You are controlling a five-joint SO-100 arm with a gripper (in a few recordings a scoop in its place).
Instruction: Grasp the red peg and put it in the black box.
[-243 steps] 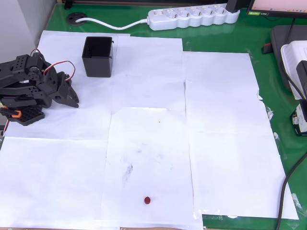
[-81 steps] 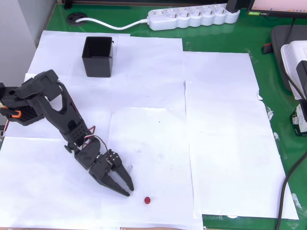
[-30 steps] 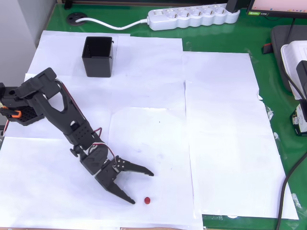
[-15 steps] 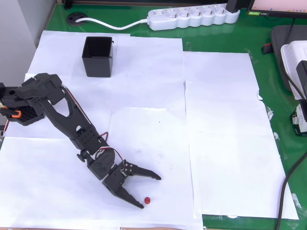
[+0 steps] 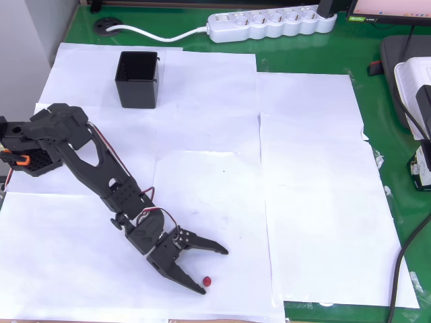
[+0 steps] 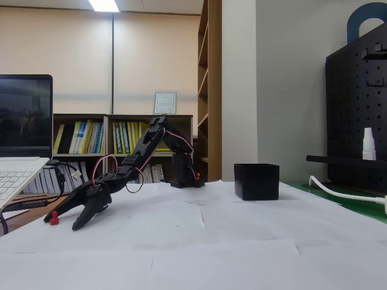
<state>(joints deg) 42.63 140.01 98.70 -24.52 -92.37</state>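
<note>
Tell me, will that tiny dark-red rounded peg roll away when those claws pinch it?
Possibly. The tiny dark-red rounded peg looks far smaller than the open black two-finger gripper, so an off-centre pinch could squirt it out. It sits on smooth white paper and would likely slide. It is probably very light.

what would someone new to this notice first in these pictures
The jointed black robot arm stretches from the left edge of the overhead view toward the bottom, and its gripper has its fingers spread open on either side of the tiny dark-red rounded peg on the white paper sheets. The small square black plastic box stands far off near the top left, beneath a white power strip.
</note>
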